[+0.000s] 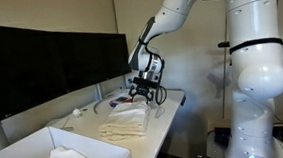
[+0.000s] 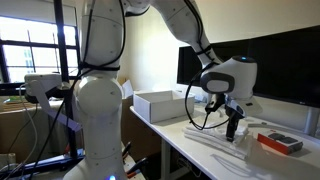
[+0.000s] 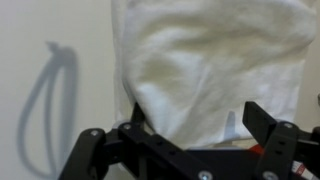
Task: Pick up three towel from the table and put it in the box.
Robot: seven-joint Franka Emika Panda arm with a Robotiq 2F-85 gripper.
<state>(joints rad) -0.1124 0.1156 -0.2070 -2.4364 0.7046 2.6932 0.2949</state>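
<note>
I am holding the gripper [image 1: 142, 90] over the folded white towels [image 1: 123, 125], its jaws spread wide and gripping nothing. The towels are lying stacked on the surface [image 1: 170, 109], and the open white box [image 1: 31, 147] is sitting close to them.

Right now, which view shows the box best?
An exterior view, where the box is nearest and its open top faces the camera, so the inside shows, though the frame crops it. In an exterior view it appears whole, mostly outer walls. The wrist view misses it.
</note>
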